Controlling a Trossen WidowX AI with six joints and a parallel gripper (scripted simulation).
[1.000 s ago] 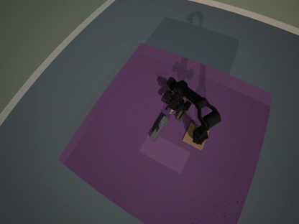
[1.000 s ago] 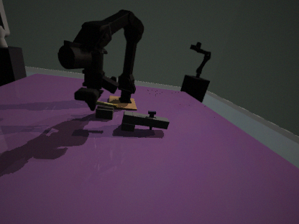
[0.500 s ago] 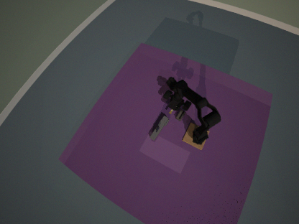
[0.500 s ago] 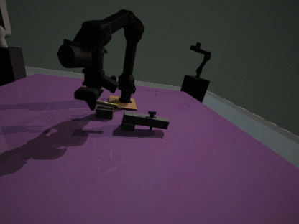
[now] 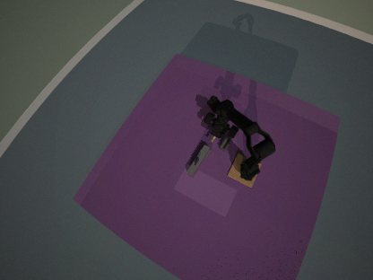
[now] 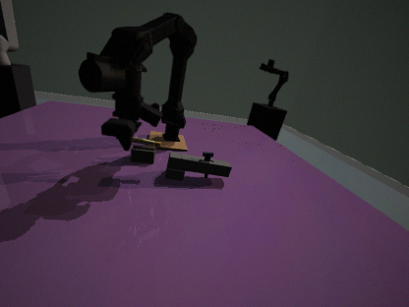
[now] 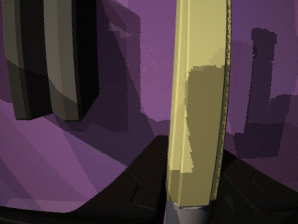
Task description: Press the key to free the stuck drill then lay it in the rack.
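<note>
The yellow drill (image 5: 213, 139) (image 6: 147, 142) (image 7: 202, 95) has a grey shaft, seen at the bottom of the wrist view. My gripper (image 7: 179, 145) is shut on the drill, with one dark finger on each side. The small grey rack (image 5: 225, 144) (image 6: 143, 154) (image 7: 64, 65) has two parallel bars and stands beside the drill, to its left in the wrist view. The long grey holder (image 5: 197, 162) (image 6: 189, 163) lies apart from the gripper, and the dark key (image 6: 207, 155) stands up from its top. The drill's far end is cut off in the wrist view.
The arm's base stands on a tan plate (image 5: 242, 171) (image 6: 178, 144) close to the rack. A pale rectangle (image 5: 203, 193) lies beside the holder on the purple table top (image 5: 134, 179) (image 6: 275, 236). The arm's shadow falls across the table.
</note>
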